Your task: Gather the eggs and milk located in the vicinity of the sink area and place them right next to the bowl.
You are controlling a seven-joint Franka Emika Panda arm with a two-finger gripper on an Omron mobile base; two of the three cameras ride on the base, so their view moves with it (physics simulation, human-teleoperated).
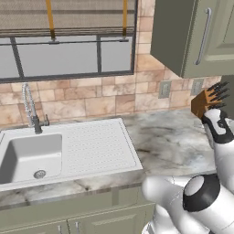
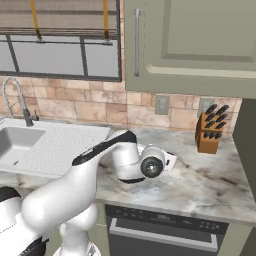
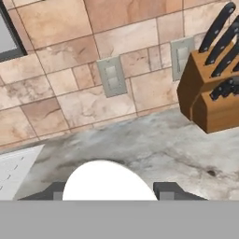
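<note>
- Gripper (image 3: 110,192) seen low over the counter (image 1: 169,141), right of the sink (image 1: 91,146), aimed twd the tiled wall & knife block (image 3: 210,102).
- Jaws clenched on a white rounded obj wedged btwn the dark tips. It is judged to be an egg (image 3: 109,182), and no blue markings can be made out from this angle.
- In the right base view the same white obj is seen at the hand's end (image 2: 168,161), above the marble, well apart from the sink basin (image 2: 15,140).
- Step in hand is judged to be the carry of an egg twd the bowl.
- Grip should be held firm and not squeezed harder, since an egg can be cracked or popped out sideways.
- Egg is best kept steady w/ a slow, level sweep, as tilt could let it slip.
- Knife block (image 2: 210,131) & wall outlets (image 3: 112,77) lie ahead, so clearance should be left on that side.
- Release is best made only once the egg rests on the counter, just beside the bowl and not touching it.
</note>
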